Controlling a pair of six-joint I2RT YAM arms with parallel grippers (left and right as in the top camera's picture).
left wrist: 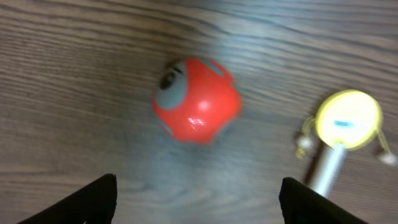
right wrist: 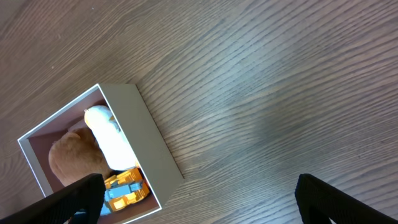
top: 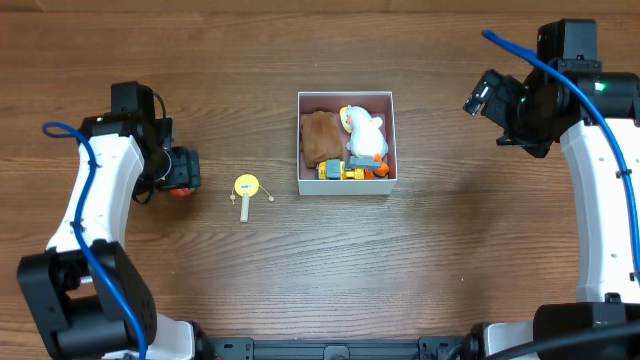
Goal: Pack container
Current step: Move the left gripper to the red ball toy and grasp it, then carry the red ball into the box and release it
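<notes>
The container [top: 393, 120] is a small square white-walled box with a pink inside at the table's middle. It holds a brown plush [top: 321, 138], a white duck [top: 366, 134] and a yellow-and-blue toy vehicle [top: 345, 171]. It also shows in the right wrist view [right wrist: 149, 134]. A red ball [left wrist: 198, 101] with a grey patch lies on the table at the left, just ahead of my open, empty left gripper [left wrist: 198, 202]; overhead it peeks out beside that gripper [top: 181, 189]. A yellow rattle drum [top: 245, 188] lies between ball and container, also in the left wrist view [left wrist: 346, 118]. My right gripper [right wrist: 198, 199] is open and empty, raised to the container's right.
The wooden table [top: 450, 260] carries nothing else. The left arm [top: 100, 190] stands over the left side and the right arm [top: 600, 170] over the right side, with blue cables along both.
</notes>
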